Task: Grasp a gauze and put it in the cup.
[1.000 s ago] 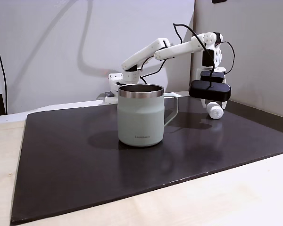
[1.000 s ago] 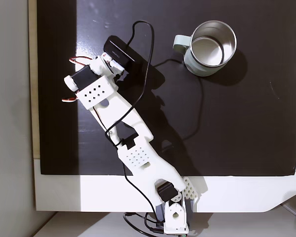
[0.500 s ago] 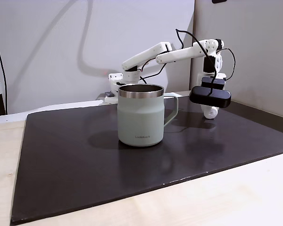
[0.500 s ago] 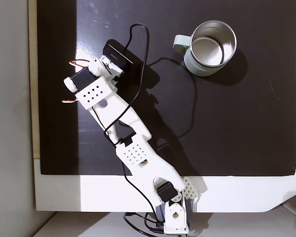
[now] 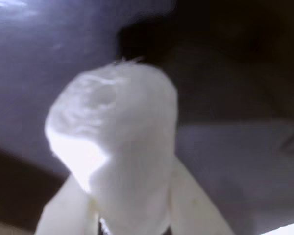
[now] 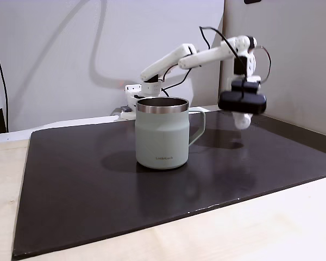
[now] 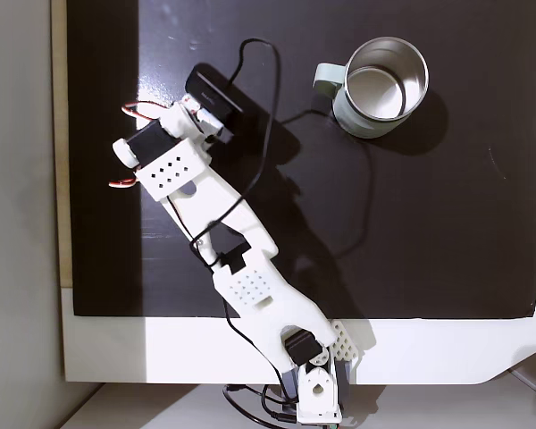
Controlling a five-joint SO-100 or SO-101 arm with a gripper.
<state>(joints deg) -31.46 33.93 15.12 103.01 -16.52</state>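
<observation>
The gauze (image 5: 112, 142) is a white roll seen up close in the wrist view, clamped between my two white fingers (image 5: 193, 208). In a fixed view the gauze (image 6: 242, 120) hangs just under the black wrist camera (image 6: 242, 102), lifted off the mat, with my gripper (image 6: 242, 123) shut on it. The sage-green cup (image 6: 163, 133) with its steel rim stands upright to the left of the gripper, handle toward it. From above, the cup (image 7: 350, 112) sits at the upper right and looks empty, while the wrist camera (image 7: 213, 94) covers the gripper at the upper left.
A black mat (image 6: 98, 190) covers most of the pale wood table (image 6: 261, 234). The white arm (image 7: 241, 268) and its black cable (image 7: 357, 188) stretch across the mat from the base (image 7: 313, 393) at the bottom edge. A wall stands close behind the gripper.
The gripper has risen from the mat with the gauze in it and shifted slightly toward the cup. The cup has not moved.
</observation>
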